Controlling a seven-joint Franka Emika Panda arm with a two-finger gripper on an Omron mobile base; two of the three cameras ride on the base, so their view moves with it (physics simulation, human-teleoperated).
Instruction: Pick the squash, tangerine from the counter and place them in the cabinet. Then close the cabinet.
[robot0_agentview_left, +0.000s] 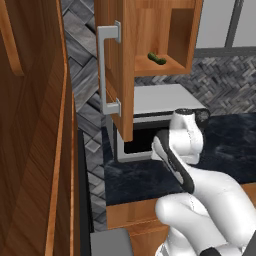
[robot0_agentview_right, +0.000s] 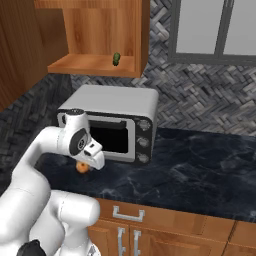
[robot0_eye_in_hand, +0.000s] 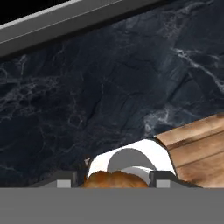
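The small orange tangerine (robot0_agentview_right: 82, 168) sits low over the dark marbled counter (robot0_agentview_right: 200, 160), just in front of the toaster oven. My gripper (robot0_agentview_right: 86, 163) reaches down onto it. In the hand view the tangerine (robot0_eye_in_hand: 114, 179) fills the gap between my two fingertips, with the gripper (robot0_eye_in_hand: 114, 184) closed against its sides. The dark green squash (robot0_agentview_left: 157, 58) lies on the shelf inside the brown wall cabinet (robot0_agentview_right: 95, 65), also seen as the squash (robot0_agentview_right: 116, 59) from the right. The cabinet door (robot0_agentview_left: 120, 75) stands open, its silver bar handle (robot0_agentview_left: 102, 70) facing left.
A silver toaster oven (robot0_agentview_right: 115, 107) stands on the counter right behind the gripper, under the open cabinet. A large plain wooden panel (robot0_agentview_left: 30, 150) rises close on the left. Counter stretches to the right of the oven. Drawers with silver handles (robot0_agentview_right: 127, 215) run below the counter edge.
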